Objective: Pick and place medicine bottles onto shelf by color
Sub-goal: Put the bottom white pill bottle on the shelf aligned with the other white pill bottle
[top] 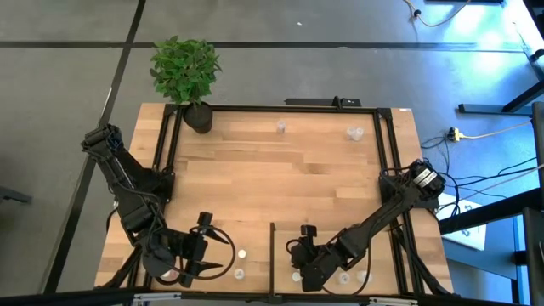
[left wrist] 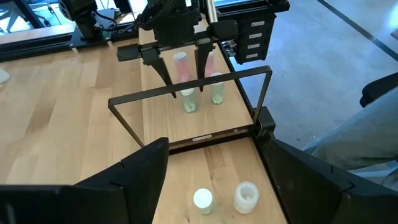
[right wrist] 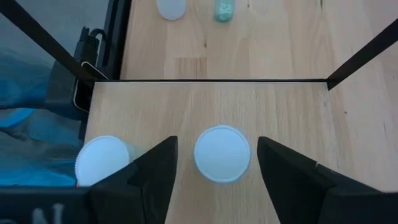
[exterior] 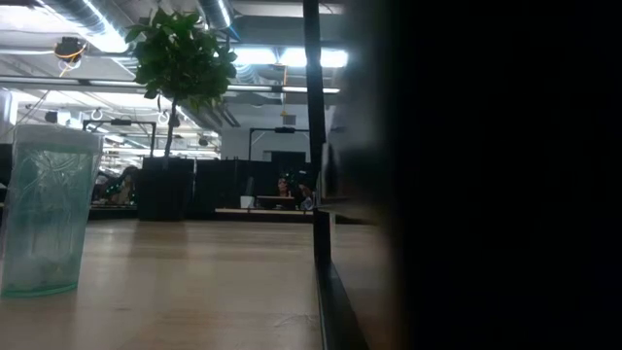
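While the right gripper (right wrist: 214,163) hangs directly over a white-capped bottle (right wrist: 222,153), its fingers stand apart on either side of the cap without touching it, so the claw is released and holds nothing. Judged from this, the step in hand is either the approach to a grasp or the letting-go after a placement on the shelf (right wrist: 298,112); the frames cannot settle which. Any next move calls for a straight vertical path, keeping clear of the second white-capped bottle (right wrist: 101,160) just beside it at the lower left of the frame. Both bottles stand upright, long axis vertical, cap toward the camera. At the lower left of the high view, the left gripper (top: 206,248) waits, spread wide and empty.
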{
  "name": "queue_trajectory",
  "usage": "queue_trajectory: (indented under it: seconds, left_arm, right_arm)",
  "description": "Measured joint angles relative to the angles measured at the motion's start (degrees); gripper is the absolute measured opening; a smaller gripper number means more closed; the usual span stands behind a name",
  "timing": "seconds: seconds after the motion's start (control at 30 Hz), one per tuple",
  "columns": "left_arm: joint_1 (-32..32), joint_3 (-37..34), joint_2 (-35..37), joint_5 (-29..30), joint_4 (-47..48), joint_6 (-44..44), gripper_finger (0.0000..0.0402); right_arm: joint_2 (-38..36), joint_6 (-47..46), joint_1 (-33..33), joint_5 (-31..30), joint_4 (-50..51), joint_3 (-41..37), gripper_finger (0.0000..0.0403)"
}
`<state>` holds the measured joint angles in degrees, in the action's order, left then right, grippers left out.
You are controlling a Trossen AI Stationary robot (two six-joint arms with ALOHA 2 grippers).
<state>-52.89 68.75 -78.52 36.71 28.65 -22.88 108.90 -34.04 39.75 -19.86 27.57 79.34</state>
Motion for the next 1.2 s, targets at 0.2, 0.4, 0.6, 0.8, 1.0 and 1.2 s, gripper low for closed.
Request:
queue_trajectory:
  seconds: [0.2, 0.4, 0.6, 0.8, 1.0, 1.2]
  left_arm:
    - [0.01, 0.0, 0.0, 0.0, -0.01, 0.01, 0.0267]
    - [-0.01, 0.0, 0.0, 0.0, -0.01, -0.01, 0.0267]
    - [0.0, 0.0, 0.0, 0.02, -0.01, 0.01, 0.0267]
    - [0.0, 0.0, 0.0, 0.02, 0.0, 0.01, 0.0267]
    - [0.01, 0.0, 0.0, 0.02, -0.01, -0.01, 0.0267]
    - [0.0, 0.0, 0.0, 0.02, 0.0, 0.0, 0.0267]
  right_arm:
    - [0.0, 0.02, 0.0, 0.42, 5.08, 3.26, 0.0223]
    - [0.0, -0.13, -0.01, 0.02, 9.73, 7.14, 0.0223]
    - [0.0, 0.38, -0.2, -1.05, 11.3, 11.2, 0.0223]
    - [0.0, 7.45, -0.24, -1.38, 11.34, 16.1, 0.0223]
    - [0.0, 13.64, -0.24, -9.94, 11.42, 20.01, 0.0223]
    - [0.0, 15.02, -0.27, -13.76, 11.41, 21.02, 0.0223]
